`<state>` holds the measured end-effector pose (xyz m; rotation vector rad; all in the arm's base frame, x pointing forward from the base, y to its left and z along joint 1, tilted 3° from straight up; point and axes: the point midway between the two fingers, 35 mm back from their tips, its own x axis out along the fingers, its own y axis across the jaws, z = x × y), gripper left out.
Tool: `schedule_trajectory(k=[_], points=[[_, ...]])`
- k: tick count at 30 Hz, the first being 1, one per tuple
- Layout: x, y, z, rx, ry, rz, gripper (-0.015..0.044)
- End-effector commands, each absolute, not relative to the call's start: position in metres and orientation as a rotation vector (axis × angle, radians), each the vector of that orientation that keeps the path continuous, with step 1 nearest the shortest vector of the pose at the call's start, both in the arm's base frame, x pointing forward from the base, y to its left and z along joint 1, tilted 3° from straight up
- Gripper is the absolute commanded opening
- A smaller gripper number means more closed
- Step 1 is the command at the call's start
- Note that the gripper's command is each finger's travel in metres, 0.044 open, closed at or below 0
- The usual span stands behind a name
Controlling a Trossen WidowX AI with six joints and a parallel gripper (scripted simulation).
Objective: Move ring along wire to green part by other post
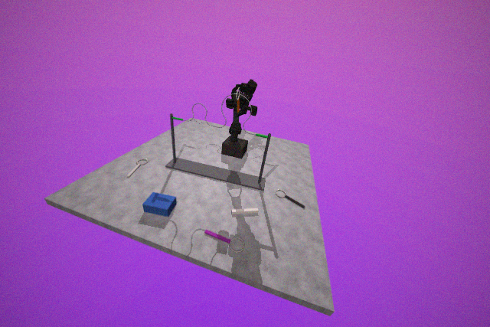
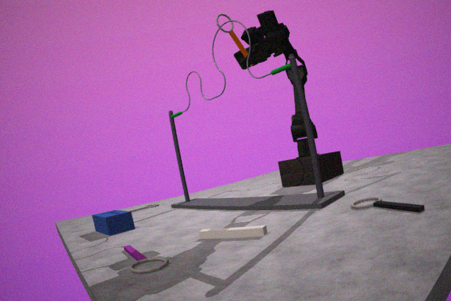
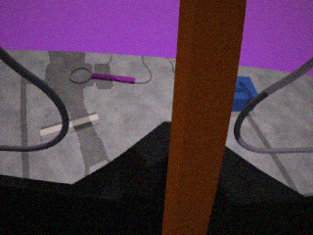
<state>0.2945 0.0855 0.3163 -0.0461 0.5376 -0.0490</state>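
The ring [image 2: 217, 22] is around the thin grey wire [image 2: 213, 48] [image 3: 67, 122] near the top of its tall loop; whether they touch I cannot tell. Its orange handle [image 1: 238, 105] [image 2: 238, 43] [image 3: 205, 88] slopes down to my gripper [image 2: 246, 56] [image 3: 176, 133], which is shut on it. In the wrist view the wire shows left and right of the handle. One green part [image 1: 262, 135] [image 2: 280, 69] meets the near-side post [image 1: 265, 158] [image 2: 307, 126]; the other green part [image 1: 178, 119] [image 2: 176, 114] meets the far post [image 1: 172, 139] [image 2: 179, 159].
The posts stand on a dark base [image 1: 213, 173] [image 2: 225, 203]. On the table lie a blue block [image 1: 158, 204] [image 2: 113, 223], a cream bar [image 1: 244, 211] [image 2: 232, 232], a purple-handled ring [image 1: 217, 236], a black-handled ring [image 1: 295, 201] and a white-handled ring [image 1: 134, 168].
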Motion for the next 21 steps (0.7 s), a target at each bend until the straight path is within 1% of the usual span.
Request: schedule_trajectory(k=[1, 21], points=[[0.2946, 0.0829, 0.3158, -0.111, 0.533, -0.065, -0.015], [0.2953, 0.0743, 0.3173, -0.355, 0.503, -0.122, -0.015]])
